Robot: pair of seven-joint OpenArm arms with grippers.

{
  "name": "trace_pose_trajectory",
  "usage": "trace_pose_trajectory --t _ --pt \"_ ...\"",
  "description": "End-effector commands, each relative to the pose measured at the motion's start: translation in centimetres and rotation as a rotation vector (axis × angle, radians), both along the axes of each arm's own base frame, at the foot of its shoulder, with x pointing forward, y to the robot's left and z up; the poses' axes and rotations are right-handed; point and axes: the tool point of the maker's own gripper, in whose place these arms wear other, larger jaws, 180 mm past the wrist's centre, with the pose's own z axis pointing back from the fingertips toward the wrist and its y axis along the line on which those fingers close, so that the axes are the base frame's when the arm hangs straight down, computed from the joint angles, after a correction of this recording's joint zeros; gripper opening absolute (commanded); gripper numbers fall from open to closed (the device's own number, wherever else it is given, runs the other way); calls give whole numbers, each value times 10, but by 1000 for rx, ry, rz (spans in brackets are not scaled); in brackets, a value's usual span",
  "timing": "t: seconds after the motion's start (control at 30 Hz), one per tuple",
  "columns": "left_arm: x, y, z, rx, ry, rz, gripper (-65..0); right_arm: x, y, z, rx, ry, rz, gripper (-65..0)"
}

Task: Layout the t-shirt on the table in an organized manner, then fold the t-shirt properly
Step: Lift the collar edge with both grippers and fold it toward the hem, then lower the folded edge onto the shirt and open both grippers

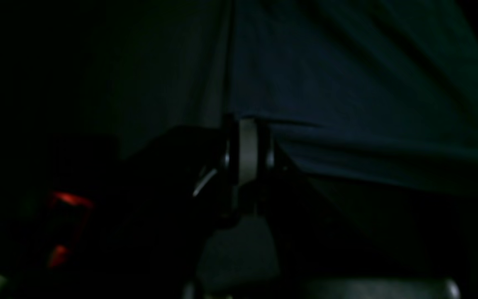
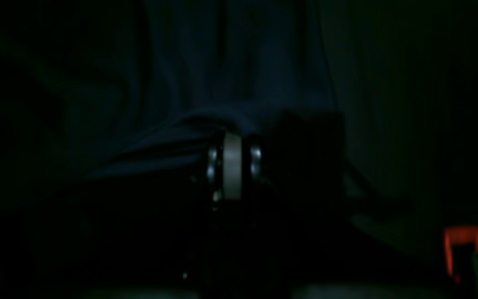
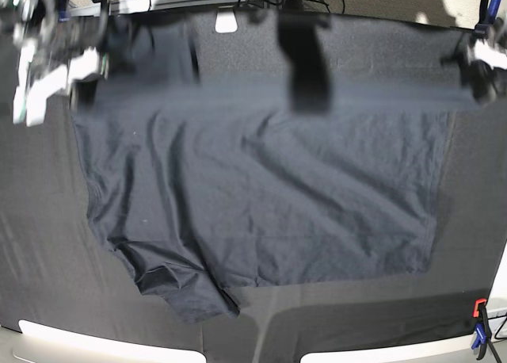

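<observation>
Black-clothed table (image 3: 40,244), t-shirt (image 3: 261,196) spread across centre; left gripper (image 1: 247,137) at 2 o'clock and right gripper (image 2: 232,164) at 10 o'clock both clamped on its far edge

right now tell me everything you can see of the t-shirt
The t-shirt is dark charcoal-navy, thin, slightly shiny and wrinkled. It lies spread over the black-covered table, its far edge pulled taut between the two arms. One sleeve bunches at the near left corner. The left end effector and right end effector are each shut on its fabric.
</observation>
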Motion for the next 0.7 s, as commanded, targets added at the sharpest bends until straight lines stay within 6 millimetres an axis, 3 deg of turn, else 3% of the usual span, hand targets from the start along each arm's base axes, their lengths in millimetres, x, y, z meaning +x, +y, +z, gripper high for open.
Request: trace_pose_trajectory --t 0.0,0.1,0.2,0.37,0.67 --pt "10 9 17 38 -61 14 -650 11 -5 13 -25 -56 6 -650" --pt "24 11 26 54 -106 21 -650 30 -7 22 -36 -107 25 -650" --pt "35 3 26 33 -126 5 -650 44 -8 18 -17 -112 43 -650" --pt "59 -12 9 49 -128 -37 -650 74 -5 11 24 -124 77 -650" --pt "90 -13 -37 27 -58 0 -650 108 12 -30 37 -33 135 -650"
